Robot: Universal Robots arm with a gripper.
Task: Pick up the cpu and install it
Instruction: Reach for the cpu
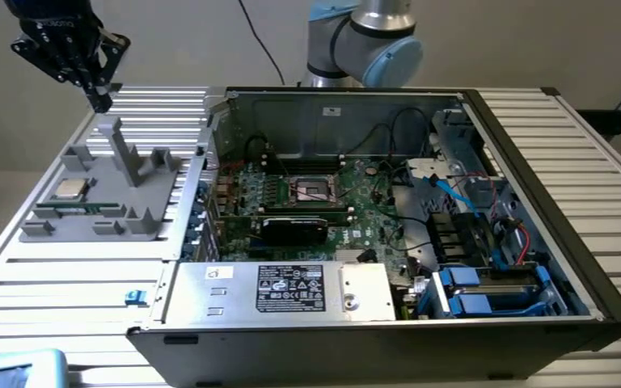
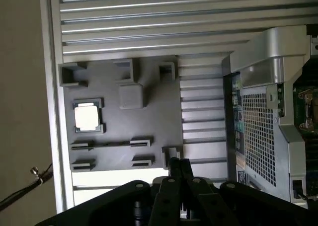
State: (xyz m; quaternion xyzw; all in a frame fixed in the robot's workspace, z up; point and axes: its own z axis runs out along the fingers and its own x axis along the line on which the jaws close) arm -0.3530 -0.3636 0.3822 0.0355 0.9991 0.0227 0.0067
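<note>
Now, gripper closed, empty, well clear of the cpu in its holder; a clean pick wants jaws squared to its edges.

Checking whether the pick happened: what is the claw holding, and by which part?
Nothing. The claw is shut and empty; the cpu lies on the grey holder, apart from it.

cpu on fixture; fixture just beside PC case, exterior view's left; both on table.
</note>
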